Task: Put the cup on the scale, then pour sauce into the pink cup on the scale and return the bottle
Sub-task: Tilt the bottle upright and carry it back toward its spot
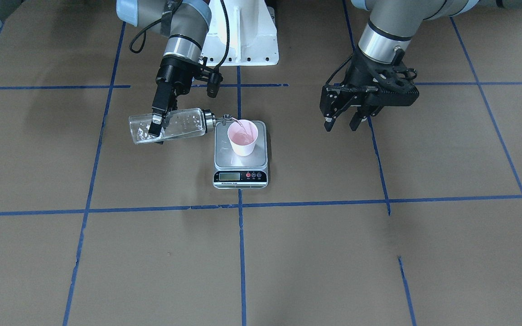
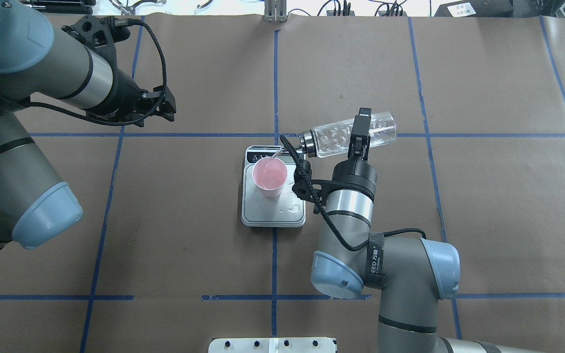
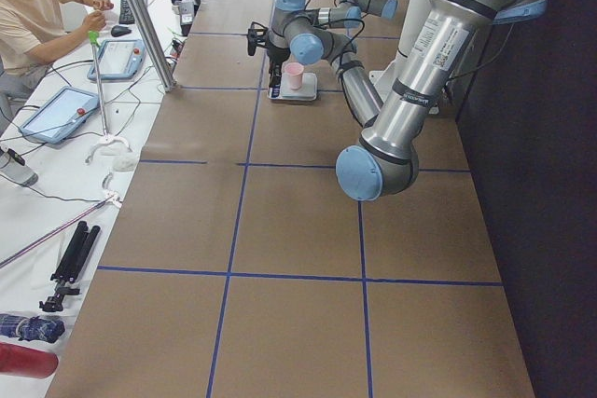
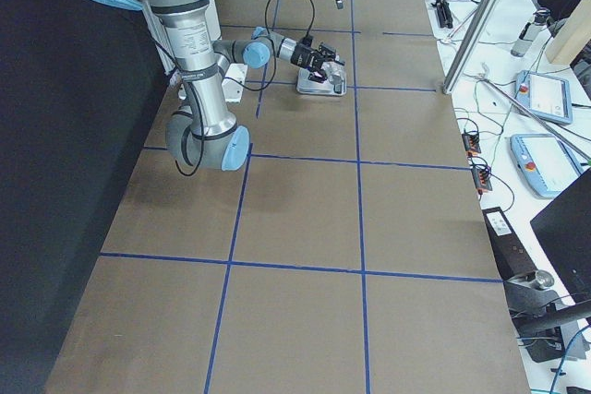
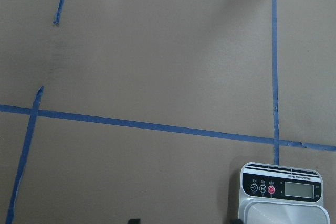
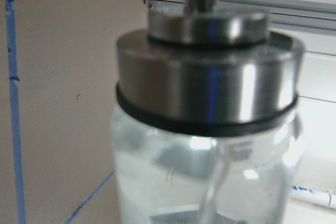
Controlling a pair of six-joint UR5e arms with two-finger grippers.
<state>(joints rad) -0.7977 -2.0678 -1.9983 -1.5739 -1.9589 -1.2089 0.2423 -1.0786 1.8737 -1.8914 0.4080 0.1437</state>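
The pink cup (image 1: 243, 138) stands on the scale (image 1: 240, 179), on its silver platform. My right gripper (image 1: 157, 129) is shut on the clear glass bottle (image 1: 175, 127) and holds it tipped almost level beside the scale. The silver spout (image 1: 225, 118) is over the cup's rim, and a thin stream of clear sauce (image 1: 242, 127) runs into the cup. The overhead view shows the same: the bottle (image 2: 346, 135), cup (image 2: 269, 176), scale (image 2: 272, 215) and right gripper (image 2: 358, 139). My left gripper (image 1: 342, 124) is open and empty, off to the side of the scale. The right wrist view is filled by the bottle's collar (image 6: 210, 72).
The table is covered in brown paper with blue tape lines (image 1: 243, 206). A few drops lie on the scale's platform (image 2: 292, 208). The left wrist view shows the scale's display strip (image 5: 281, 184). The robot's white base (image 1: 243, 31) is behind the scale. An operator (image 3: 37, 6) sits off to the side of the table.
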